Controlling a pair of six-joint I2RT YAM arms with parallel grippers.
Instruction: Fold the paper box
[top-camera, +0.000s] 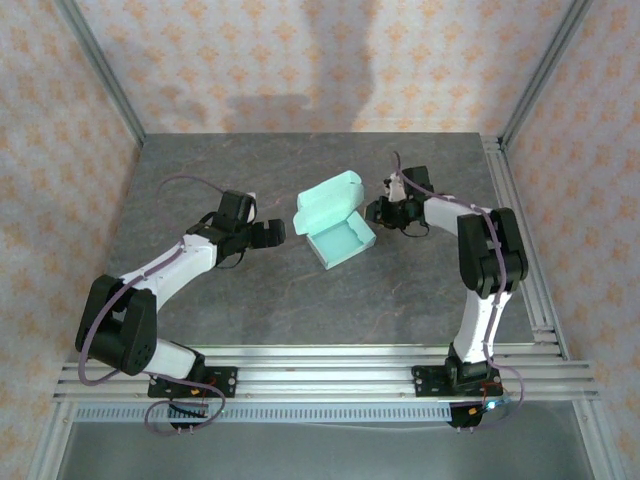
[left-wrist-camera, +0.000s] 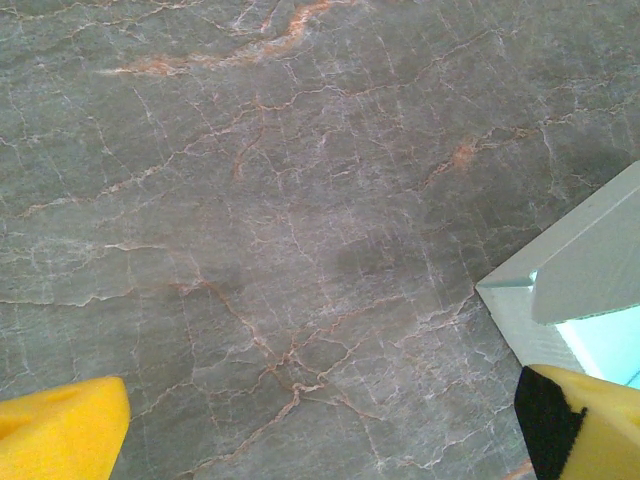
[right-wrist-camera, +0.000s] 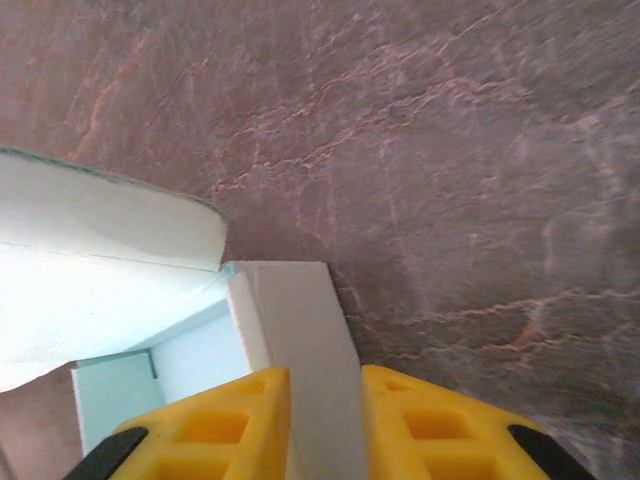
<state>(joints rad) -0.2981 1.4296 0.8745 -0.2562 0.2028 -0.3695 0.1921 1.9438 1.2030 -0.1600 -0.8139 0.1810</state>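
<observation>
Grey marbled table (top-camera: 250, 290) lies under me. My left fingers (top-camera: 271, 233) hang spread wide, just left of the paper box (top-camera: 343, 243). My right fingers (top-camera: 379, 214) are part open at its right wall. Its long axis runs left to right, right end slightly farther, tray mouth up and lid (top-camera: 325, 203) raised at the far side. Patterned wallpaper (top-camera: 300, 50) stands behind.

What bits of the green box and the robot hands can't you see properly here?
- Left wrist view: the picture's right edge cuts off most of the paper box.
- Right wrist view: the right gripper has fingers either side of a box wall, but the bottom edge cuts them, so a real pinch is unclear.
- Top view: the right gripper is too small to show its jaws.
</observation>
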